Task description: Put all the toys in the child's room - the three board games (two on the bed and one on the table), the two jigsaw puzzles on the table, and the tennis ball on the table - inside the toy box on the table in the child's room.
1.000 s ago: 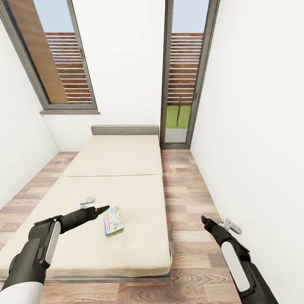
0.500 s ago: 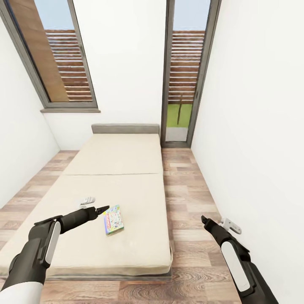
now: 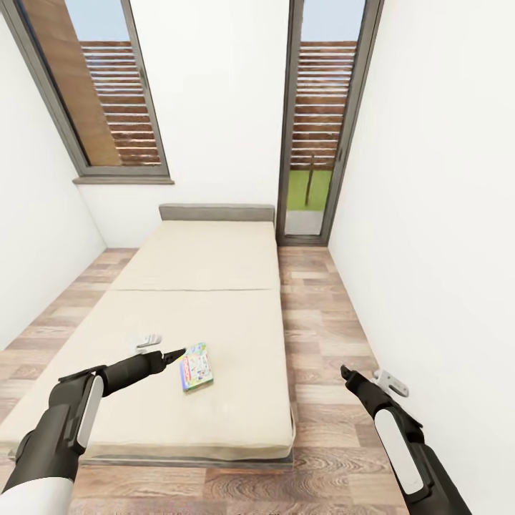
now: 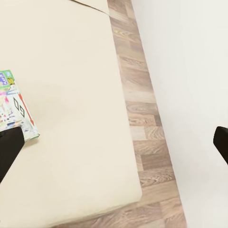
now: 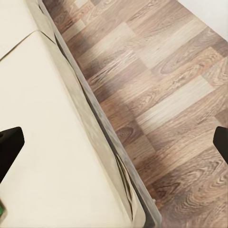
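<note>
Head view: bed (image 3: 200, 286) runs from 6 o'clock up toward 12, cream mattress, grey headboard at far end. One board game (image 3: 196, 366) lies flat on the mattress, near the foot end, toward the bed's right edge, colourful cartoon cover. Left pincer (image 3: 172, 355) hovers just at 9 o'clock of the game, tip close to its edge; contact cannot be told. Left wrist view: game (image 4: 14, 111) at the picture's edge, dark fingertips (image 4: 8, 149) far apart at both sides of the frame, so left pincer is spread wide, nothing between. A small white-grey piece (image 3: 148, 340) sits at 11 o'clock of the left pincer, too small to identify.

Right pincer (image 3: 347, 373) is over the wood floor (image 3: 322, 336) at 3 o'clock of the bed, well apart from the game. Right wrist view: fingertips (image 5: 10, 145) wide apart, gaping, holding nothing; mattress edge, grey frame (image 5: 95, 123) and plank floor below.

Window (image 3: 107, 93) at 11 o'clock, glass door (image 3: 322, 121) at 1 o'clock, white walls both sides.
</note>
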Available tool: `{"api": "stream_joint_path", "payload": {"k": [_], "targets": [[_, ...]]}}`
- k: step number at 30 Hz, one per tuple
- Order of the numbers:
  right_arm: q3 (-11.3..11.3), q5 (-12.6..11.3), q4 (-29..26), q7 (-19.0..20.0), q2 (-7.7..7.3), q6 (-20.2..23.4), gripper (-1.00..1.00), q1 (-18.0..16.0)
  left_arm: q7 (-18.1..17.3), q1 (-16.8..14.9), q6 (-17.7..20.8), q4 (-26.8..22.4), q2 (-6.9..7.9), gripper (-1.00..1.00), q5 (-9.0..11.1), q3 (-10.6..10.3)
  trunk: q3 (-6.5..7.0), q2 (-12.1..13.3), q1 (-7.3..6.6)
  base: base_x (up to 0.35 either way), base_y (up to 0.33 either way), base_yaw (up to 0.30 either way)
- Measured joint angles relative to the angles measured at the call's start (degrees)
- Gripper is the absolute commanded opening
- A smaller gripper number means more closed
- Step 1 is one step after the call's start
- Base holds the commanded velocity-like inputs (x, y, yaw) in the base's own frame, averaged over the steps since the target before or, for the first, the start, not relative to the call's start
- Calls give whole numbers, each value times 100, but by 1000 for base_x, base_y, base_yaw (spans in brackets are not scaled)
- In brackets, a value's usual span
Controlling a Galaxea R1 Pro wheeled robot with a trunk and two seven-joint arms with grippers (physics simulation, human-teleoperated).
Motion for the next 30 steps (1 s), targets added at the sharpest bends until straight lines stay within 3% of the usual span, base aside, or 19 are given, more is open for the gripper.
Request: {"api": "stream_joint_path", "payload": {"k": [15, 30], "targets": [[17, 8, -45, 0, 8, -24, 100, 0, 27, 0, -2, 3, -3, 100, -6, -5, -134, -1, 0, 0, 0, 64], [18, 8, -53, 1, 0, -26, 100, 0, 20, -1, 0, 4, -3, 100, -7, -5, -153, -1, 0, 0, 0, 6]]}}
